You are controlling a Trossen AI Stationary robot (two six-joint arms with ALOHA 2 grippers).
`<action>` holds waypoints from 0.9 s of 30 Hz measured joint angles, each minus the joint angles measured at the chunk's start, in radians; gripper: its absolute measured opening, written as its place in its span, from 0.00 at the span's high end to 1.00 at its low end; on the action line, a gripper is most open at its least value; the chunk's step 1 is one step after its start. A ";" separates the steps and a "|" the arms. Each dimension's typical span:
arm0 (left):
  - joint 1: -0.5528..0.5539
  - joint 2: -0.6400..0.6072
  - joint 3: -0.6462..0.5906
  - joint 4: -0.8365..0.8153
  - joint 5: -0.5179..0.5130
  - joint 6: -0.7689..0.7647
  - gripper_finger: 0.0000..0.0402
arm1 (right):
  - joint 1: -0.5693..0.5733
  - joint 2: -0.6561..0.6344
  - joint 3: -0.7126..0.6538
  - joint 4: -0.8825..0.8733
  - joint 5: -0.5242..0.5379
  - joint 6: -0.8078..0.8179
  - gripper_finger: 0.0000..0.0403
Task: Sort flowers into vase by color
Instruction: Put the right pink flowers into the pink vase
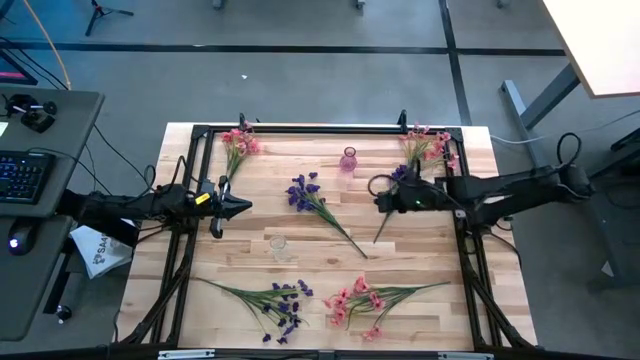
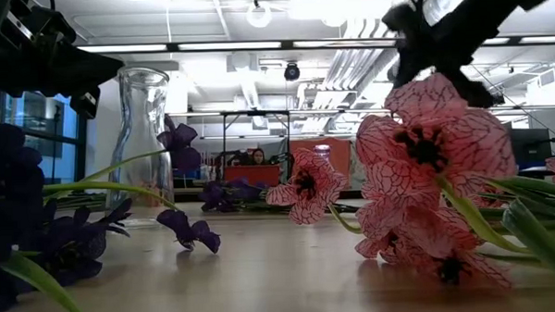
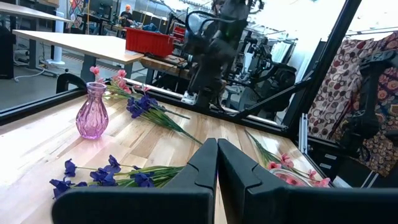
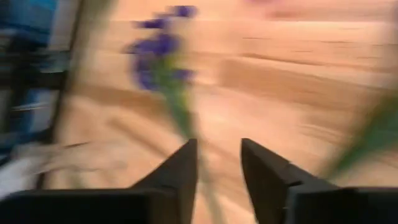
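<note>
— Purple sprig [image 1: 396, 178] at the right gripper [image 1: 384, 196]?
— Yes, beside its parted, empty fingers, likely lined up for picking.
— Left gripper [image 1: 240, 206]?
— Clenched, waiting at the table's [image 1: 420, 255] left.

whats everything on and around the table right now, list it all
purple sprigs: three, purple; table centre, bottom edge in the high view, one at the right gripper
pink sprigs: three, pink; bottom edge, both top corners
pink vase: one, pink glass; top centre
clear vase: one, clear glass; centre, toward the left arm
table: one, light wood
frame: one, black; around the table
keyboard: one, black; desk left of the table
person: one, far back in the room
left gripper: one, dark, shut; over the table's left side
right gripper: one, dark; over the table's right side
</note>
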 joint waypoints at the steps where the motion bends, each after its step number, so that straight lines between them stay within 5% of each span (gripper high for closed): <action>1: 0.000 0.000 0.000 0.000 0.000 0.000 1.00 | -0.017 0.005 0.025 -0.081 -0.006 0.004 0.63; 6: 0.000 0.000 0.000 0.000 0.000 0.000 1.00 | -0.113 0.013 0.056 -0.363 -0.009 0.089 0.45; 14: 0.000 0.000 0.000 0.000 0.000 0.000 1.00 | -0.247 0.008 -0.119 -0.181 -0.098 0.083 0.42; 27: 0.000 0.000 0.000 0.000 0.000 0.000 1.00 | -0.302 0.030 -0.234 0.010 -0.084 0.146 0.47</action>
